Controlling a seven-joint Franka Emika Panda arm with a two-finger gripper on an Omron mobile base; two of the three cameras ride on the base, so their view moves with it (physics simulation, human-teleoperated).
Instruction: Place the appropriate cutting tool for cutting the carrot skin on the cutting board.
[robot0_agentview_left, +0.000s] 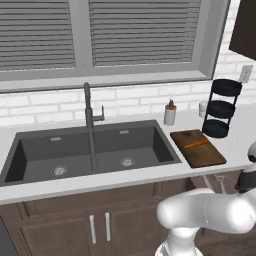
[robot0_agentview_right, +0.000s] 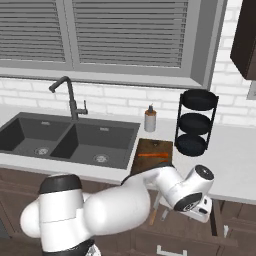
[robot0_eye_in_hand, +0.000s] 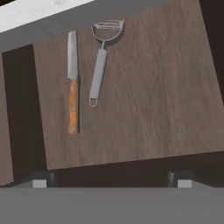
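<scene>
A: The arm reaches down below the worktop into an open drawer. Two tools lie there side by side, not touching: a knife with an orange handle and a pale grey peeler with a looped blade head. For carrot skin, the peeler is the one it wants.

B: And the target?

A: The cutting board sits on the worktop right of the sink, with the carrot lying across it, near the black rack.

B: How should it take the peeler?

A: Likely best to centre over the straight grey handle, turn the wrist so the fingers straddle it across its width, and keep clear of the knife just beside it. Descending too far left risks nudging or catching the knife instead.

B: What is the hand doing?

A: It hangs above the drawer with its fingertips spread as wide as they go, empty, touching nothing.
</scene>
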